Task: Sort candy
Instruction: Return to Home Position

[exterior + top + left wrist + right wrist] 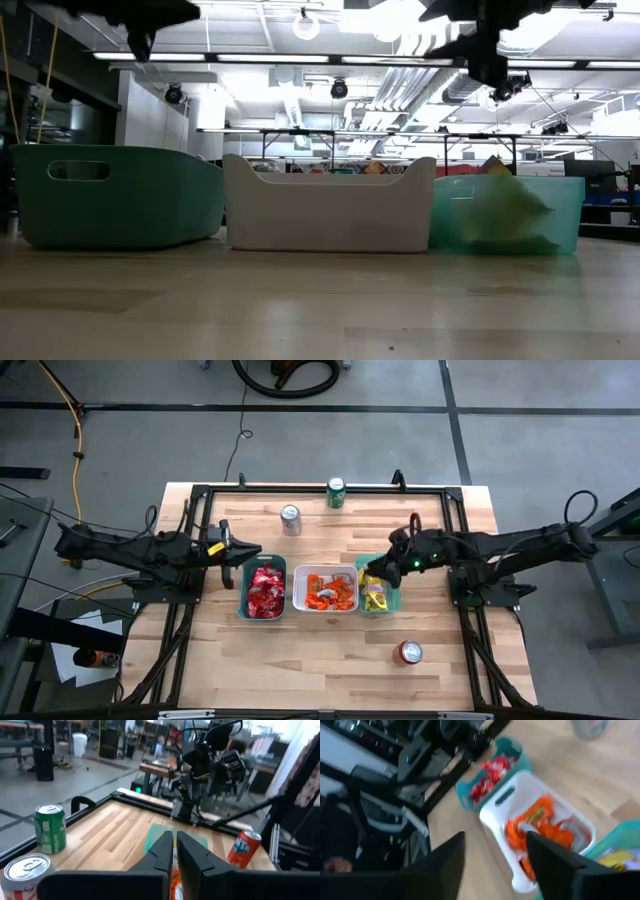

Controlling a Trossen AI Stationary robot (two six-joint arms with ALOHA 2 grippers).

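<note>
Three trays stand in a row at the table's middle. The dark teal tray [243,592] holds red candy [265,592]. The white tray [325,571] holds orange candy [328,592], and the light teal tray [393,600] holds yellow candy [375,598]. My left gripper [256,552] is shut and empty, level above the table just beyond the dark teal tray's far end. My right gripper [367,570] hangs open over the light teal tray's far end. Nothing is between its fingers [445,865], which look down on the white tray [505,795] and its orange candy [540,827].
A green can [336,492] stands at the far edge and a silver can [290,519] is near it. A red can [410,652] stands near the front right. Black frame rails [190,540] run along the table's sides. Bare wood lies in front of the trays.
</note>
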